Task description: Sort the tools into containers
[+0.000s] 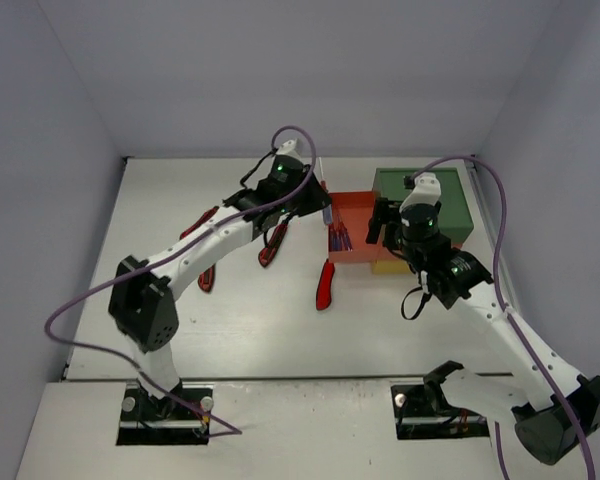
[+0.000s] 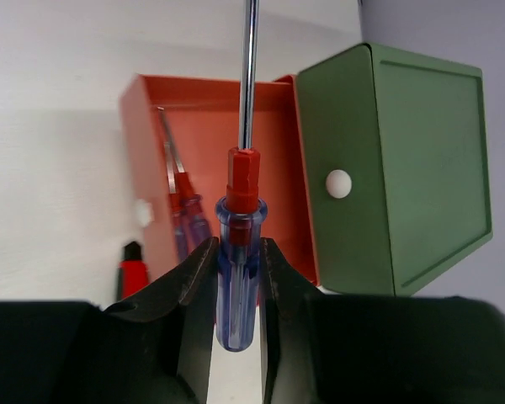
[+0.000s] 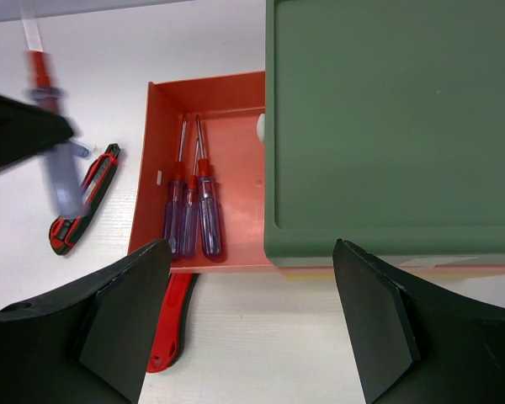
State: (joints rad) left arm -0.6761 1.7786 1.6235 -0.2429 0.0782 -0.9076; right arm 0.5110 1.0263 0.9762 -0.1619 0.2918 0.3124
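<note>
My left gripper [image 2: 237,269] is shut on the blue handle of a slim screwdriver [image 2: 241,206], held in front of the open red-orange drawer [image 2: 210,109]. From above, the gripper [image 1: 315,197] is at the drawer's [image 1: 358,212] left edge. Three blue-handled screwdrivers [image 3: 189,215] lie side by side in the drawer [image 3: 236,109]. The held screwdriver [image 3: 57,168] shows blurred at the left of the right wrist view. My right gripper [image 3: 252,282] is open and empty, hovering over the unit's green top [image 3: 387,109] and the drawer's near edge.
A red utility knife [image 1: 325,285] lies just in front of the drawer. More red tools [image 1: 207,277] lie left of it. A red-and-black knife [image 3: 84,198] lies left of the drawer. A yellow layer [image 1: 388,266] shows under the unit.
</note>
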